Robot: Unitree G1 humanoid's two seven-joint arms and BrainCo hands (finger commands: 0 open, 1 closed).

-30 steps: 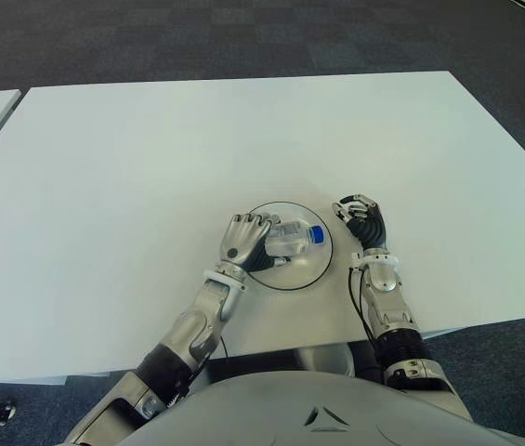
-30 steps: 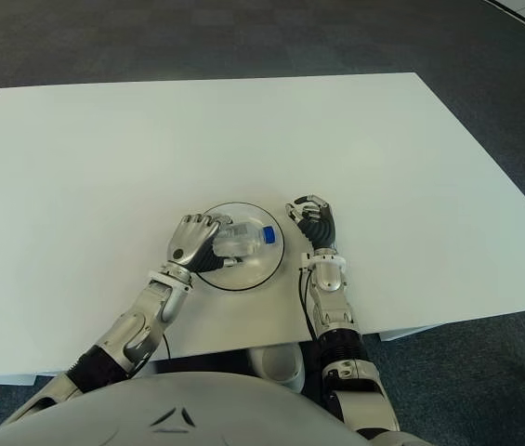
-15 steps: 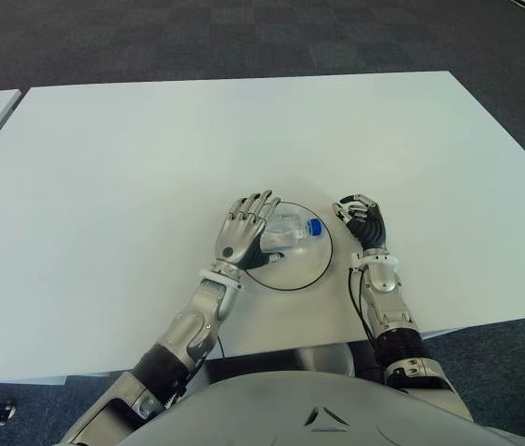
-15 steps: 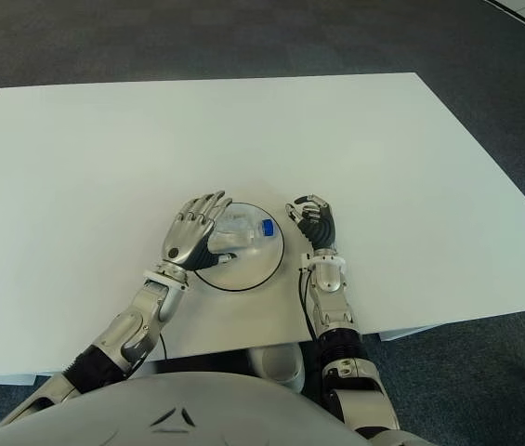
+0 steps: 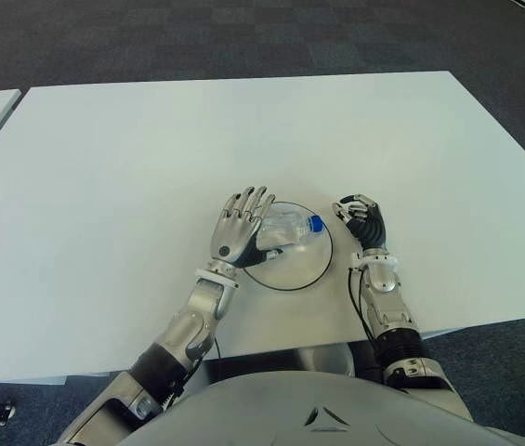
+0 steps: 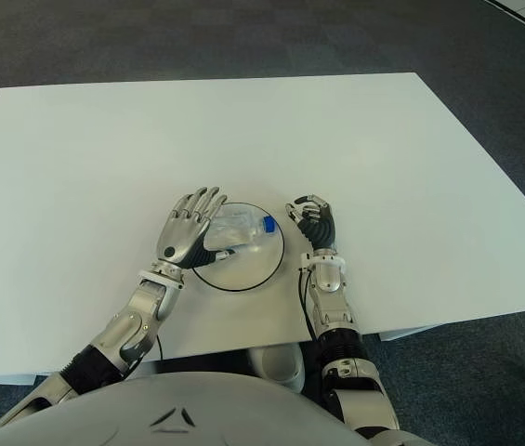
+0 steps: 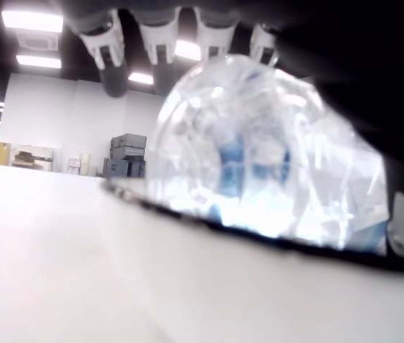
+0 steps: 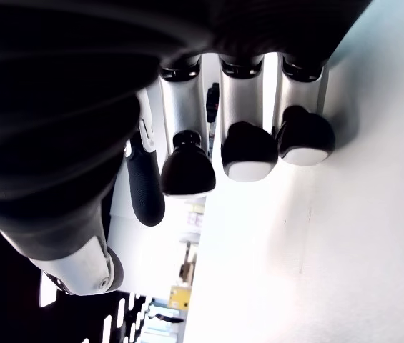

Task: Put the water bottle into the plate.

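Clear crinkled water bottle [image 5: 290, 229] lies in round plate [image 5: 301, 269].

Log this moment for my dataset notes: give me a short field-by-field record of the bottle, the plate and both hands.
water bottle: lying on its side in the plate, blue cap toward the robot's right
plate: round, dark-rimmed, on the white table near the front edge
table: white, bare apart from these
left hand: fingers spread, at the plate's left edge beside the bottle, not gripping it
right hand: fingers curled, holding nothing, just right of the plate
task state: bottle is in the plate
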